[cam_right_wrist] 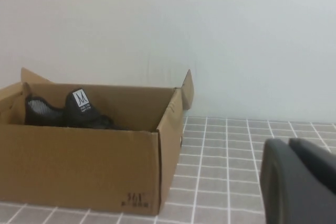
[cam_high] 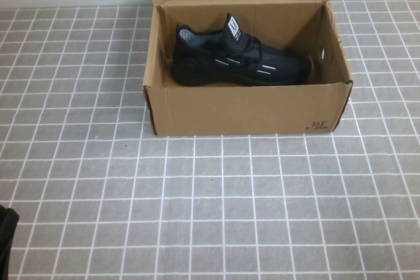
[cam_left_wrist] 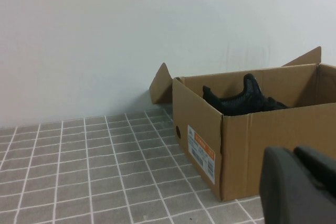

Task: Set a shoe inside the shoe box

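Observation:
The black knit shoe (cam_high: 236,57) lies on its sole inside the brown shoe box (cam_high: 243,111), toe to the right, white dash marks facing me. The box stands open at the back middle of the table. The left wrist view shows the box (cam_left_wrist: 273,129) with the shoe's top (cam_left_wrist: 244,98) above its rim. The right wrist view shows the box (cam_right_wrist: 79,156) and the shoe (cam_right_wrist: 68,111) too. My left gripper (cam_left_wrist: 295,153) is shut and empty, raised and well apart from the box. My right gripper (cam_right_wrist: 287,144) is shut and empty, off to the box's right, out of the high view.
The table is covered with a grey cloth with a white grid (cam_high: 210,214). A white wall stands behind the box. A dark part of my left arm (cam_high: 6,244) shows at the near left corner.

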Controlling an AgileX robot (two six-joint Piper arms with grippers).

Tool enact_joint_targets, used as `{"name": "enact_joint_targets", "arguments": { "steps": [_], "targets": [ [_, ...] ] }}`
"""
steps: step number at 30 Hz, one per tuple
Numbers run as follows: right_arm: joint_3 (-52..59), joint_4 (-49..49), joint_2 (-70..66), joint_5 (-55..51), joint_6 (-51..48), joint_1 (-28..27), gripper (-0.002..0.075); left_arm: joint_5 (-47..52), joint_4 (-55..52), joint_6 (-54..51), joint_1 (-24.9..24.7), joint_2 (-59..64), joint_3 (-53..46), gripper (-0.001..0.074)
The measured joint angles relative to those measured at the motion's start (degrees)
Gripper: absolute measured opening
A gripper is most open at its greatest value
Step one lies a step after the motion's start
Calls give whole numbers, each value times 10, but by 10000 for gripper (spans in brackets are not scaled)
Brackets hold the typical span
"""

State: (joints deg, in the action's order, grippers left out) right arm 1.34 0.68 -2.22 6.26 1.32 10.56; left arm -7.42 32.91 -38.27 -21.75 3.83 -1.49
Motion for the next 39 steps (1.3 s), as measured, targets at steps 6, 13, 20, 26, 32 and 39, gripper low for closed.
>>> {"name": "enact_joint_targets", "arguments": {
  "steps": [6,13,20,26,32,39],
  "targets": [
    [1,7,27,-114,0,-1,-16,0,0,0,0,0,0,-1],
    [1,14,27,-257,0,-2,-16,0,0,0,0,0,0,-1],
    [1,27,27,-276,0,-2,-16,0,0,0,0,0,0,-1],
    [1,28,27,-276,0,-2,-16,0,1,0,0,0,0,-1],
    [1,29,27,-277,0,-2,-16,0,1,0,0,0,0,-1],
    [1,30,27,-277,0,-2,-16,0,1,0,0,0,0,-1]
  ]
}}
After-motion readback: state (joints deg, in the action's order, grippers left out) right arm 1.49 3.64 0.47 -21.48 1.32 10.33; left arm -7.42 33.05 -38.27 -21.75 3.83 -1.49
